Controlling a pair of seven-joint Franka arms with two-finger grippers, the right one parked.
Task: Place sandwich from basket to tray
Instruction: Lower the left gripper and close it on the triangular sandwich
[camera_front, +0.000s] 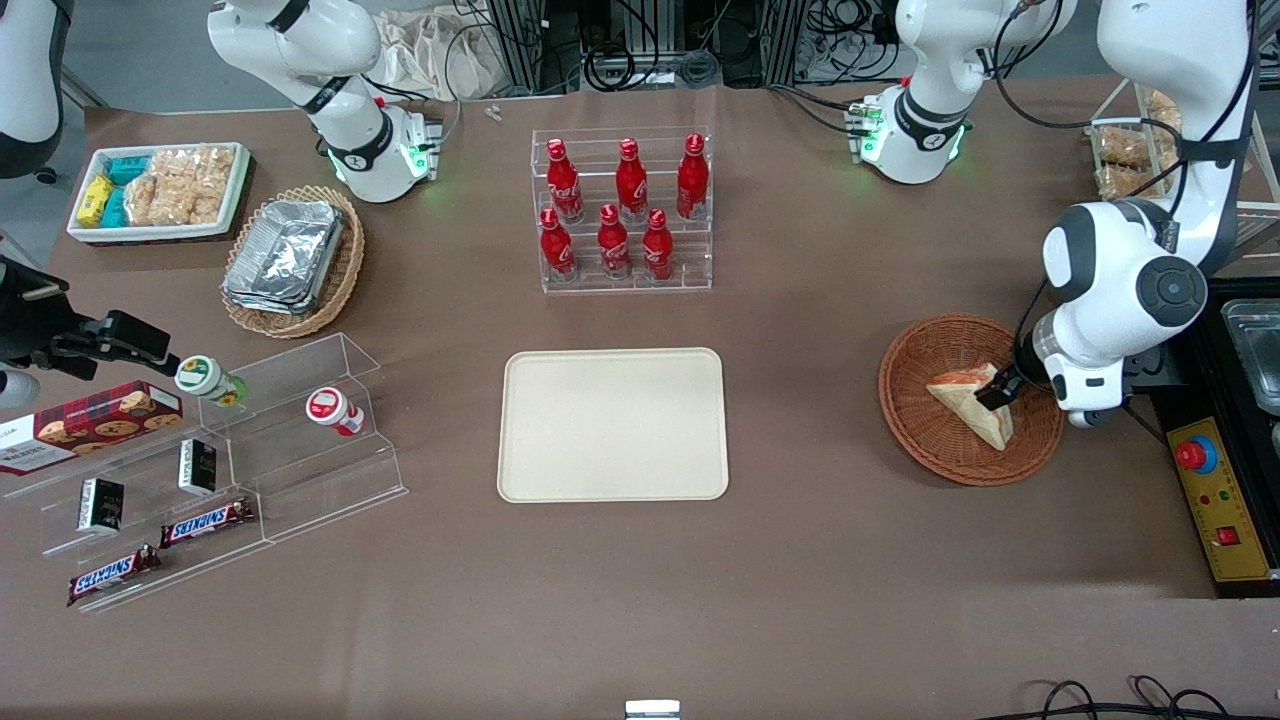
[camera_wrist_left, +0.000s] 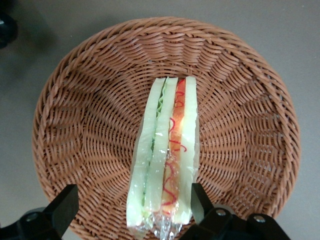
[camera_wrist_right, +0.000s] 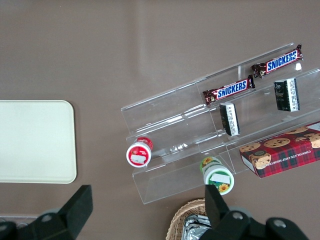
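Observation:
The sandwich (camera_front: 972, 404), a wrapped triangular wedge of white bread with red and green filling, lies in the round reddish-brown basket (camera_front: 925, 352) toward the working arm's end of the table. In the left wrist view the sandwich (camera_wrist_left: 165, 155) stands on edge in the basket (camera_wrist_left: 90, 100), filling edge toward the camera. My left gripper (camera_front: 1002, 388) is low over the basket, open, above the sandwich's nearer end (camera_wrist_left: 132, 206). One finger (camera_wrist_left: 200, 202) is above the bread's side; the other finger (camera_wrist_left: 64, 206) stands well off it. The cream tray (camera_front: 612, 424) lies bare mid-table.
A clear rack of red bottles (camera_front: 622, 210) stands farther from the front camera than the tray. A control box with a red button (camera_front: 1215, 495) lies beside the basket. An acrylic shelf with snack bars (camera_front: 200, 470), a foil-container basket (camera_front: 292, 260) and a white snack bin (camera_front: 160, 190) lie toward the parked arm's end.

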